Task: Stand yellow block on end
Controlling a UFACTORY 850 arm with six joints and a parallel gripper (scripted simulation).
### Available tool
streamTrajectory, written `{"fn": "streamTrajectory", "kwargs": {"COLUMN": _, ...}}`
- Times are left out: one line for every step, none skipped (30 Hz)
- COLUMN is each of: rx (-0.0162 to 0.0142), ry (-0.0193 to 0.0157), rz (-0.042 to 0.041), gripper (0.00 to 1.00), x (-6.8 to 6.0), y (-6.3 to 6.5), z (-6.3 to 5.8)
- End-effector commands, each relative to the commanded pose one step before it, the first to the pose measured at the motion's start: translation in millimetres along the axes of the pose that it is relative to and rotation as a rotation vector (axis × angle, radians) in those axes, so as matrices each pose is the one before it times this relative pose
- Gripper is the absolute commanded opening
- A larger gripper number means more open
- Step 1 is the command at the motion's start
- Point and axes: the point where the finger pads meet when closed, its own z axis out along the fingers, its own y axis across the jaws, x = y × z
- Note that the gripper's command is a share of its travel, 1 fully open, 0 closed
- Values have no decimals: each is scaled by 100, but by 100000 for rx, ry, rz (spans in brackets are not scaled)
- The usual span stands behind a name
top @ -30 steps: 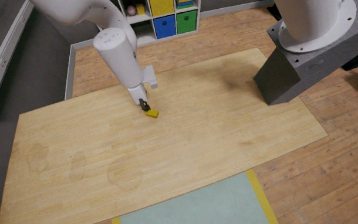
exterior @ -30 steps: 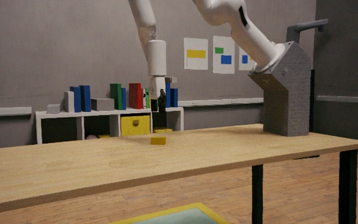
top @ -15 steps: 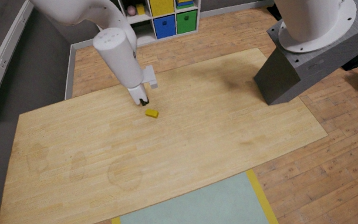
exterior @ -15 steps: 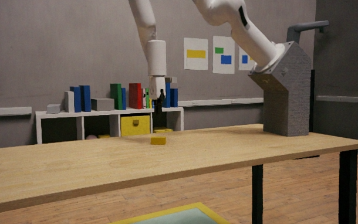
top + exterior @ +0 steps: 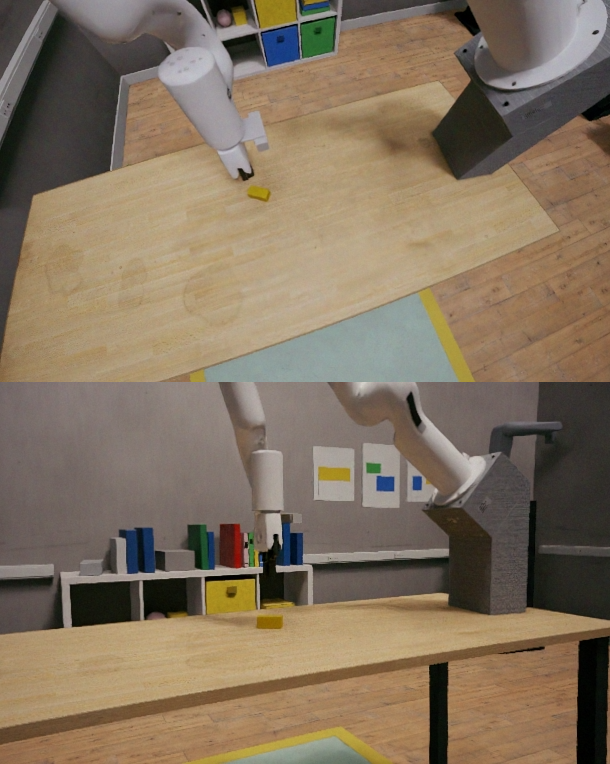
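The yellow block (image 5: pixel 259 193) (image 5: pixel 269 622) lies flat on its long side on the wooden table (image 5: pixel 350 210) (image 5: pixel 150 662), near the middle of the far half. My gripper (image 5: pixel 245 174) (image 5: pixel 273 566) points straight down, with its fingers shut on nothing. It hangs well above the table, over the block and a little behind it. It does not touch the block.
The grey robot base (image 5: pixel 490 125) (image 5: pixel 487 547) stands on the table's right far corner. A white shelf (image 5: pixel 280 30) (image 5: pixel 185 592) with coloured blocks and bins stands behind the table. A pale green mat with a yellow border (image 5: pixel 350 345) (image 5: pixel 305 752) lies on the floor in front.
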Motion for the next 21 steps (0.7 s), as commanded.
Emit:
{"fn": "streamTrajectory", "kwargs": {"rx": 8, "ry": -98, "rz": 4, "gripper": 0, "x": -52, "y": -5, "z": -27}}
{"fn": "streamTrajectory", "kwargs": {"rx": 0, "ry": 0, "rz": 0, "gripper": 0, "x": 0, "y": 0, "z": 0}}
{"fn": "streamTrajectory", "kwargs": {"rx": 0, "ry": 0, "rz": 0, "gripper": 0, "x": 0, "y": 0, "z": 0}}
{"fn": "streamTrajectory", "kwargs": {"rx": 0, "ry": 0, "rz": 0, "gripper": 0, "x": 0, "y": 0, "z": 0}}
{"fn": "streamTrajectory", "kwargs": {"rx": -3, "ry": 42, "rz": 31, "gripper": 100, "x": -1, "y": -4, "z": 4}}
{"fn": "streamTrajectory", "kwargs": {"rx": -19, "ry": 274, "rz": 201, "gripper": 100, "x": -8, "y": -28, "z": 25}}
{"fn": "streamTrajectory", "kwargs": {"rx": -49, "ry": 686, "rz": 504, "gripper": 100, "x": -21, "y": -70, "z": 61}}
{"fn": "streamTrajectory", "kwargs": {"rx": -94, "ry": 1224, "rz": 904, "gripper": 100, "x": -39, "y": -123, "z": 105}}
{"fn": "streamTrajectory", "kwargs": {"rx": -157, "ry": 1838, "rz": 1368, "gripper": 100, "x": -63, "y": -179, "z": 147}}
{"fn": "streamTrajectory", "kwargs": {"rx": -241, "ry": 2483, "rz": 1866, "gripper": 100, "x": -92, "y": -232, "z": 179}}
{"fn": "streamTrajectory", "kwargs": {"rx": -352, "ry": 3118, "rz": 2371, "gripper": 100, "x": -128, "y": -274, "z": 191}}
{"fn": "streamTrajectory", "kwargs": {"rx": -493, "ry": 3709, "rz": 2855, "gripper": 100, "x": -168, "y": -300, "z": 179}}
{"fn": "streamTrajectory", "kwargs": {"rx": -663, "ry": 4230, "rz": 3291, "gripper": 100, "x": -209, "y": -305, "z": 137}}
{"fn": "streamTrajectory", "kwargs": {"rx": -858, "ry": 4660, "rz": 3654, "gripper": 100, "x": -248, "y": -288, "z": 66}}
{"fn": "streamTrajectory", "kwargs": {"rx": -1068, "ry": 4983, "rz": 3921, "gripper": 100, "x": -279, "y": -250, "z": -30}}
{"fn": "streamTrajectory", "kwargs": {"rx": -1099, "ry": 4223, "rz": 3351, "gripper": 100, "x": -296, "y": -194, "z": -144}}
{"fn": "streamTrajectory", "kwargs": {"rx": -883, "ry": 2545, "rz": 2105, "gripper": 100, "x": -298, "y": -128, "z": -263}}
{"fn": "streamTrajectory", "kwargs": {"rx": -979, "ry": 2781, "rz": 2301, "gripper": 100, "x": -290, "y": -64, "z": -372}}
{"fn": "streamTrajectory", "kwargs": {"rx": 0, "ry": 0, "rz": 0, "gripper": 100, "x": 0, "y": 0, "z": 0}}
{"fn": "streamTrajectory", "kwargs": {"rx": 0, "ry": 0, "rz": 0, "gripper": 100, "x": 0, "y": 0, "z": 0}}
{"fn": "streamTrajectory", "kwargs": {"rx": -2516, "ry": 8854, "rz": 6731, "gripper": 100, "x": -271, "y": -2, "z": -469}}
